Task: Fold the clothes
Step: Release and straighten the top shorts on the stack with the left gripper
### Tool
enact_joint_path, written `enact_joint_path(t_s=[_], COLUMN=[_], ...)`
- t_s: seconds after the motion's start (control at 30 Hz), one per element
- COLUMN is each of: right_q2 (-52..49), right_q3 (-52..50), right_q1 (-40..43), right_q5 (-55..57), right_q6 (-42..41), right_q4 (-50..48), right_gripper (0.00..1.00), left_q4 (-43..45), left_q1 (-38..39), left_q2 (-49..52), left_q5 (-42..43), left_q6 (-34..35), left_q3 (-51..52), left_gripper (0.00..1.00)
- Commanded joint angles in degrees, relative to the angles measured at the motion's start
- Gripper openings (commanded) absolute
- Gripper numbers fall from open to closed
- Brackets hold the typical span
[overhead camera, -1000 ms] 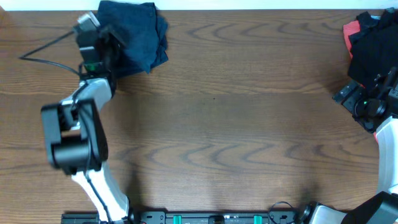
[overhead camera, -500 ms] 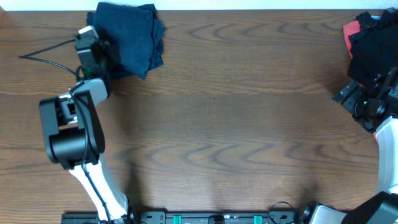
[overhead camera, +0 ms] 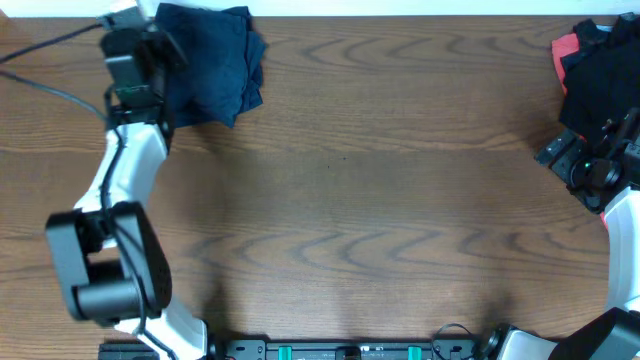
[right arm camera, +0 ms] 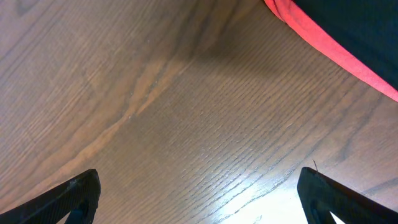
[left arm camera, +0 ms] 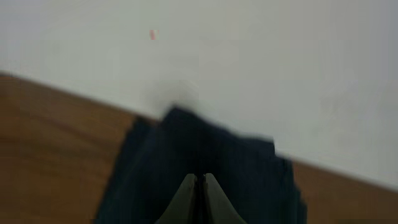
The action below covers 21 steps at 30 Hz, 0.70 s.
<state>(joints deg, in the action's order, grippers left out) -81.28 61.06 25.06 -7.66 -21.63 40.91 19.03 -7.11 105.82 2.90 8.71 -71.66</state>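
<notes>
Navy cloth (overhead camera: 215,60) lies folded far left; our left gripper (left arm camera: 198,186), fingers pinched together, has drawn leftward, so we judge it done. Our right gripper (right arm camera: 199,198) gapes near the next pile (overhead camera: 590,70).

We find the left wrist view blurred: the navy cloth (left arm camera: 205,168) runs off the bottom edge, and the left gripper (left arm camera: 199,198) shows only its tips, pressed together; whether they pinch cloth we cannot tell. Overhead, the dark pile (overhead camera: 590,70) is cut by the right edge.
</notes>
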Motion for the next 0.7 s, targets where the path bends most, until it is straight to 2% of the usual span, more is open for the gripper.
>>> enact_joint_path(t_s=[0.0,0.2,0.37,0.47,0.5,0.57,0.67], right_q2=[-0.28,-0.28,-0.28,-0.28,-0.28,-0.28,-0.28], right_q3=[0.66,0.66,0.66,0.66,0.66,0.66,0.66], right_q1=[0.37,0.37,0.37,0.37,0.37,0.37,0.39], right_q5=[0.39,0.39,0.39,0.39,0.39,0.39,0.39], right_q6=[0.92,0.92,0.92,0.92,0.92,0.92,0.92], right_q4=[0.04,0.04,0.07,0.07,0.04,0.04,0.07], right_gripper=[0.99,0.99,0.99,0.99,0.99,0.99,0.99], left_q4=[0.2,7.15,7.06,7.04,6.99,6.38,3.96], left_q1=[1.99,4.44,4.68,4.68,4.68,4.68,4.68], left_q2=[5.11,16.26,20.57,19.47,18.49,15.26,8.76], left_q5=[-0.52,-0.35,-0.33,-0.35,-0.35,-0.37,-0.37], left_q6=[-0.96,-1.01,-1.05,-1.2,-1.2,-1.22,-1.2], left_q3=[0.44,0.44,0.44,0.44,0.44,0.44,0.44], left_gripper=[0.06,0.06,0.06,0.07,0.09,0.22,0.25])
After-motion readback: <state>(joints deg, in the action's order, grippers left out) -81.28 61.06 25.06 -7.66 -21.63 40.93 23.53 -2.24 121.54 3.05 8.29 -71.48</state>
